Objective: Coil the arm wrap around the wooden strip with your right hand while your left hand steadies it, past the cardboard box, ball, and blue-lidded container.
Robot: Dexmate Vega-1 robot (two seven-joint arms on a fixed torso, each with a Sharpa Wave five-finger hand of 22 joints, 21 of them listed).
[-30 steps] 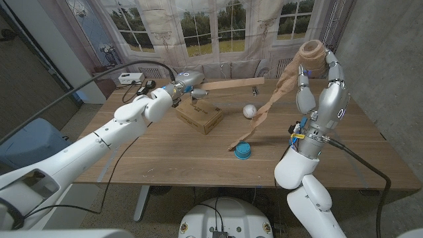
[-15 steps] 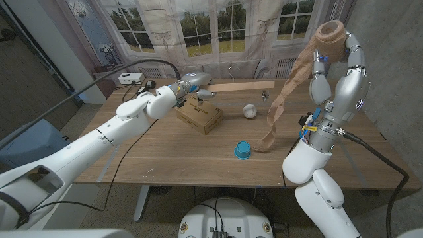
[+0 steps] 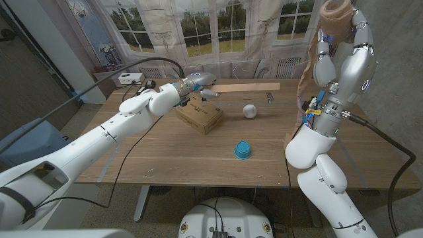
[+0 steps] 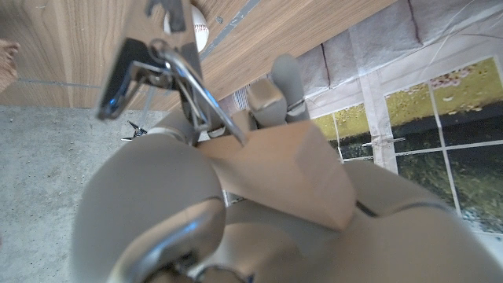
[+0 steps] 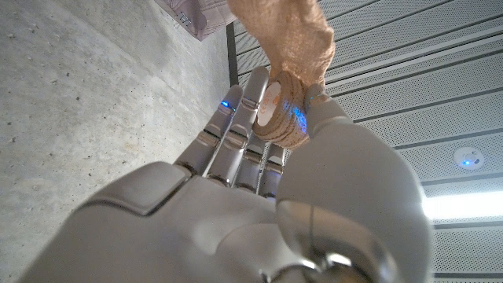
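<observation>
My left hand (image 3: pixel 196 86) grips one end of the wooden strip (image 3: pixel 244 86) and holds it level above the far side of the table; in the left wrist view the strip (image 4: pixel 291 169) sits between that hand's (image 4: pixel 157 196) fingers. My right hand (image 3: pixel 344 39) is raised high at the right and holds the tan arm wrap roll (image 3: pixel 336 10). A loose tail of wrap (image 3: pixel 306 69) hangs down beside the right arm. In the right wrist view the roll (image 5: pixel 281 118) is pinched between thumb and fingers of my right hand (image 5: pixel 236 196).
On the wooden table (image 3: pixel 165 158) a cardboard box (image 3: pixel 200 116) lies below the left hand, with a white ball (image 3: pixel 249 111) to its right and a blue-lidded container (image 3: pixel 242 150) nearer the front. A small metal clip (image 3: pixel 269 97) hangs near the strip's free end.
My right hand has risen and swung right with the roll, lifting the wrap's tail off the table. The strip has shifted slightly to the right.
</observation>
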